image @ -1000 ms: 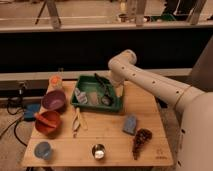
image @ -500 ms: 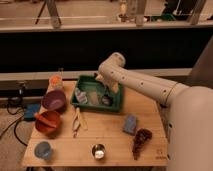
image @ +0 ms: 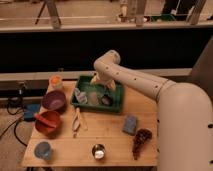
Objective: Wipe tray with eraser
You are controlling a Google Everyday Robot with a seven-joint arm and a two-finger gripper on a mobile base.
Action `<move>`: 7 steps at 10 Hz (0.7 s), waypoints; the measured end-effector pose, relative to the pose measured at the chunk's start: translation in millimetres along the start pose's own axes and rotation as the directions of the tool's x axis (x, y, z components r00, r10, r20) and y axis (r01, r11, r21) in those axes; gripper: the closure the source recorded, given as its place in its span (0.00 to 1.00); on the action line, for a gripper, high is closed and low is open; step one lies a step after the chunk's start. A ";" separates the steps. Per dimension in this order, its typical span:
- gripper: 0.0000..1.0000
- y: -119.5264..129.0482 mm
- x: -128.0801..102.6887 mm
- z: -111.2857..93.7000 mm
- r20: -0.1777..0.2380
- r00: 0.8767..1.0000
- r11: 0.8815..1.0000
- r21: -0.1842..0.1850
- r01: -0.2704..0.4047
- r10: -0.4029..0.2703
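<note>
Tray (image: 119,98): green, on wooden table (image: 110,145).
Gripper (image: 100,89): mine, down inside the tray; spread or pinching, I cannot tell.

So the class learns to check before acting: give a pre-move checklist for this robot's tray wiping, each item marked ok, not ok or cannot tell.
1. Position: gripper over the green tray, ok.
2. Grasp: eraser in gripper, cannot tell.
3. Support: tray flat on the wooden table, ok.
4. Tray contents: not ok, a dark round object lies inside.
5. Surroundings: purple bowl outside the tray, ok.
</note>
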 end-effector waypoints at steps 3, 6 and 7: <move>0.20 -19.6 -10.1 18.7 0.045 0.996 0.996 -0.025 0.081 -0.080; 0.20 -60.8 -28.8 33.3 0.067 0.987 0.988 -0.046 0.147 -0.143; 0.20 -66.9 -32.0 39.9 0.071 0.986 0.987 -0.050 0.155 -0.151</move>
